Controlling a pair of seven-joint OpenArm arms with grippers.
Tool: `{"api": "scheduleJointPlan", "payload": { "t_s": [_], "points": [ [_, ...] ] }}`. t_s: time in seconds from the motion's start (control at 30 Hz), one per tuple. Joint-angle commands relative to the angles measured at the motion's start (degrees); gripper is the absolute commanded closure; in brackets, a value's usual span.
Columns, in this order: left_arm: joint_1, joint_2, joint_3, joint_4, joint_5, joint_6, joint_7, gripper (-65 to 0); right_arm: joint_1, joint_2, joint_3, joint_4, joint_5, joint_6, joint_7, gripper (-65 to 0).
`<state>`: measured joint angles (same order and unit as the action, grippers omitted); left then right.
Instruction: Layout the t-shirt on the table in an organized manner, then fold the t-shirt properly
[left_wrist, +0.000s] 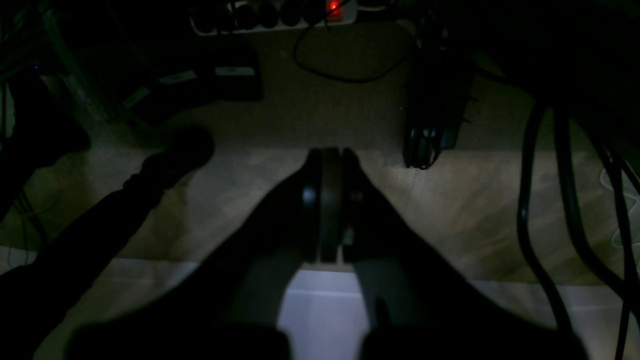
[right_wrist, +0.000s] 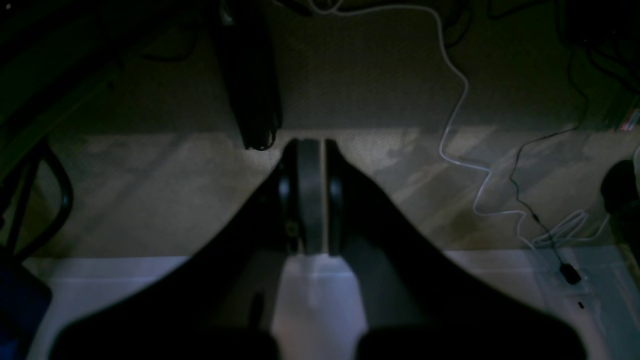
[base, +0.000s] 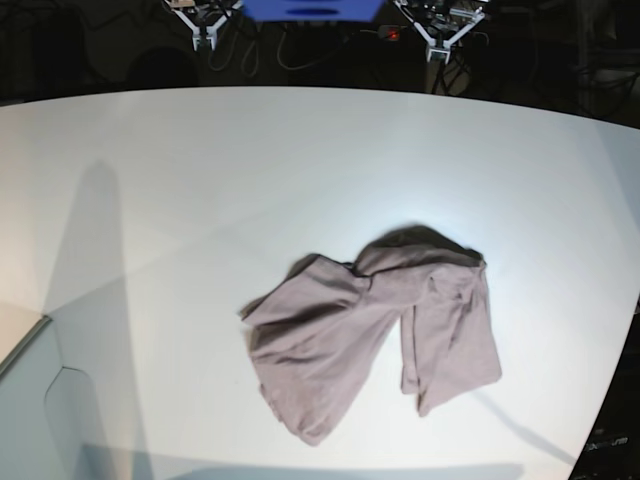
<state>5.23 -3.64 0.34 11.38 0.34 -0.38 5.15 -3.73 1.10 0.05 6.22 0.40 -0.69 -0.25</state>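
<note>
The dusty mauve t-shirt (base: 375, 325) lies crumpled in a loose heap on the white table (base: 180, 180), right of the middle and toward the front edge. Its folds overlap and no sleeve lies flat. My left gripper (base: 438, 45) and right gripper (base: 203, 40) hang beyond the table's far edge, far from the shirt. In the left wrist view the left gripper (left_wrist: 330, 152) is shut and empty above the floor. In the right wrist view the right gripper (right_wrist: 311, 145) is shut and empty too. The shirt does not show in either wrist view.
Both wrist views are dark. They show carpet floor, a power strip (left_wrist: 275, 14) with a red light, black cables (left_wrist: 545, 210) and a white cable (right_wrist: 460, 120). A blue object (base: 310, 9) sits behind the table between the arms.
</note>
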Motion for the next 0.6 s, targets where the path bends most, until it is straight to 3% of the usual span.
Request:
{"api": "scheduleJointPlan", "payload": {
  "t_s": [0.0, 0.57],
  "points": [
    [0.26, -0.1, 0.06, 0.18, 0.06, 0.16, 0.08, 0.0, -0.36, 0.08, 0.08, 0.07, -0.1, 1.17, -0.23, 0.0],
    [0.79, -0.27, 0.06, 0.27, -0.03, 0.07, 0.08, 0.0, -3.7, -0.09, 0.08, 4.02, -0.1, 1.17, -0.23, 0.0]
  ]
}}
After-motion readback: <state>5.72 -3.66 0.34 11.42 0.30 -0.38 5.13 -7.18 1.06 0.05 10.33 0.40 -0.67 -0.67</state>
